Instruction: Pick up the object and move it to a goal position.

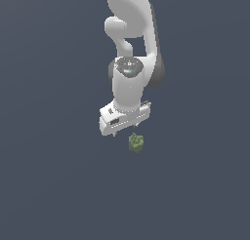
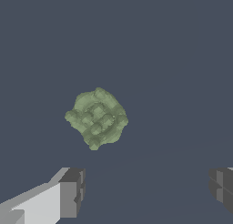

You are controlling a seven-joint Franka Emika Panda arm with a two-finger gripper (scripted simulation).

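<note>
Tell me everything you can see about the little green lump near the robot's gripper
The green lump is a small olive-green chunk, irregular and roughly rounded, its surface covered in knobby bumps with a matte look. It is much smaller than the white gripper. It lies by itself on the plain dark grey surface, just below the gripper in the exterior view. In the wrist view it sits ahead of the wide-apart fingers, not between them. Nothing touches it.

Object (image 1: 136, 143) sits just below gripper (image 1: 128, 130) in exterior view, slightly toward exterior view's right of it; apart, not betw. the fingers (image 2: 73, 192).
</note>
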